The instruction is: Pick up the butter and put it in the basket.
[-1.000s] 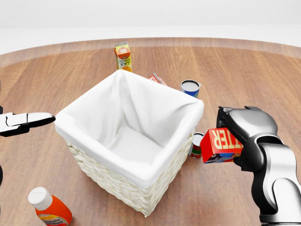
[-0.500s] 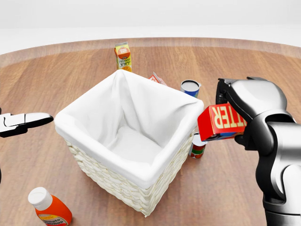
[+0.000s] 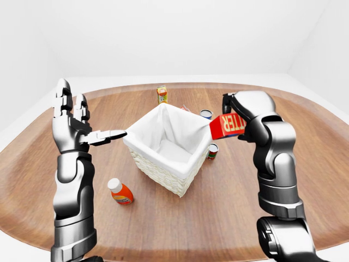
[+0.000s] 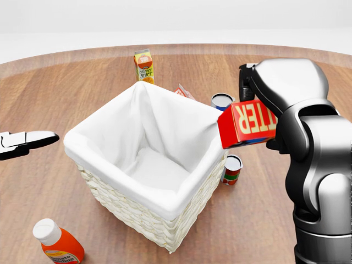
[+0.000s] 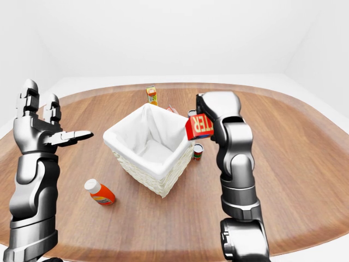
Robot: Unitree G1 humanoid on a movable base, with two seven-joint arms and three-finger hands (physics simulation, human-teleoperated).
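The butter (image 4: 247, 123) is a red box with yellow letters, held in the air by my right hand (image 4: 263, 110), whose fingers are shut round it. It hangs just above the right corner of the white-lined wicker basket (image 4: 147, 204), partly over the rim. In the left-eye view the butter (image 3: 227, 125) overlaps the basket's right edge (image 3: 203, 143). My left hand (image 3: 76, 126) is raised well to the left of the basket, fingers spread open and holding nothing; only one fingertip (image 4: 33, 139) shows in the head view.
On the wooden table (image 4: 66, 88) stand an orange juice carton (image 4: 144, 65) above the basket, a blue-walled can (image 4: 222, 101) and a small can (image 4: 232, 169) at its right, and an orange bottle with a white cap (image 4: 57, 245) at lower left.
My right hand has lifted the butter up and to the left, from beside the basket's right side to over its right corner. The left hand has barely moved.
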